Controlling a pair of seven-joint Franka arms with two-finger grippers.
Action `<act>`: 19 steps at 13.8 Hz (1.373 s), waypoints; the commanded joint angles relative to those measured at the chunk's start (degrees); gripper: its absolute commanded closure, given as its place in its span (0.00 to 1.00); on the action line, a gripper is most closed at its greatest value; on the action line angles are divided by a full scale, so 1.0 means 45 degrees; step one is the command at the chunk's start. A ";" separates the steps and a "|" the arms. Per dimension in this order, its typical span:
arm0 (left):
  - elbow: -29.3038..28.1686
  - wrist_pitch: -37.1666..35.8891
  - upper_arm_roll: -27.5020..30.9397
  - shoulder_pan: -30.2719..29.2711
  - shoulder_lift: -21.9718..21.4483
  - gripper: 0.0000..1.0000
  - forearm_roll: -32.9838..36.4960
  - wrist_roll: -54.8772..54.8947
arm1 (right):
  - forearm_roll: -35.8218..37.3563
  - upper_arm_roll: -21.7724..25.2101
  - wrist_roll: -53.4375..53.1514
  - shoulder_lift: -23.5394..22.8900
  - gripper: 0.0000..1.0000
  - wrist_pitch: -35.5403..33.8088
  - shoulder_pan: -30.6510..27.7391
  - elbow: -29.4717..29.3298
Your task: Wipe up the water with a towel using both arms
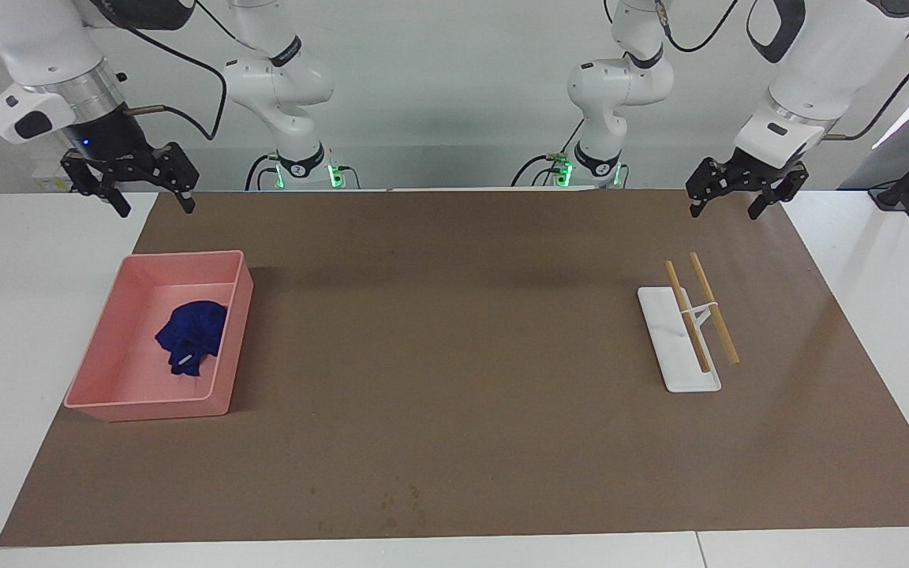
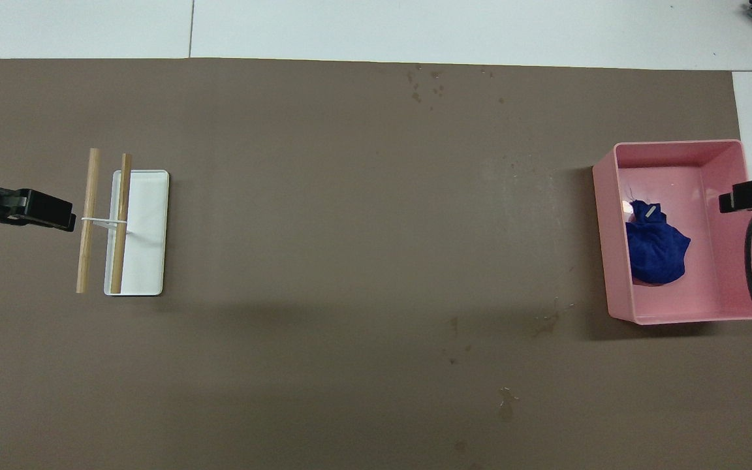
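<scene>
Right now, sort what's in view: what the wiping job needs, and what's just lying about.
Job:
towel, in the pink tray
left pincer, open
right pincer, open
water spots

Lying about:
white rack with two wooden rods

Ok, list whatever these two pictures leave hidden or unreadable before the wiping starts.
- Towel: bunched in the pink tray, so its underside is hidden in both views.
- Water: only faint specks on the brown mat; wet or dried, too small to tell.
- Right pincer: the overhead view's edge cuts it off.
- Left pincer: likewise cut off overhead.
- Arm tops: cut off by the facing view's upper edge.
</scene>
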State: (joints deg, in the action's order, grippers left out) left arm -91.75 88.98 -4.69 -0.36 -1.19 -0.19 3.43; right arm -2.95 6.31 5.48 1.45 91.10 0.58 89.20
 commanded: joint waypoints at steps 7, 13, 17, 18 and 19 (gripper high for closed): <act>-0.0139 -0.0164 0.0066 0.0042 -0.0224 0.00 0.0199 0.0039 | -0.0243 -0.0035 0.0266 0.0185 0.00 0.0245 -0.0051 0.0334; -0.0139 -0.0164 0.0066 0.0042 -0.0224 0.00 0.0199 0.0039 | -0.0165 -0.0035 0.0129 0.0204 0.00 -0.0359 0.0337 0.0217; -0.0139 -0.0164 0.0047 0.0042 -0.0224 0.00 0.0199 0.0039 | -0.0145 -0.0055 -0.0340 0.0204 0.00 -0.0302 0.0671 0.0236; -0.0139 -0.0164 0.0066 0.0042 -0.0224 0.00 0.0199 0.0039 | -0.0145 -0.0055 -0.0320 0.0204 0.00 -0.0283 0.0652 0.0236; -0.0139 -0.0164 0.0066 0.0042 -0.0224 0.00 0.0199 0.0039 | -0.0145 -0.0016 -0.0320 0.0204 0.00 -0.0263 0.0652 0.0236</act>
State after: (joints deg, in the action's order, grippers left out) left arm -91.75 88.98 -4.69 -0.36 -1.19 -0.19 3.43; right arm -3.01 6.00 4.67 1.46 89.98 3.65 89.39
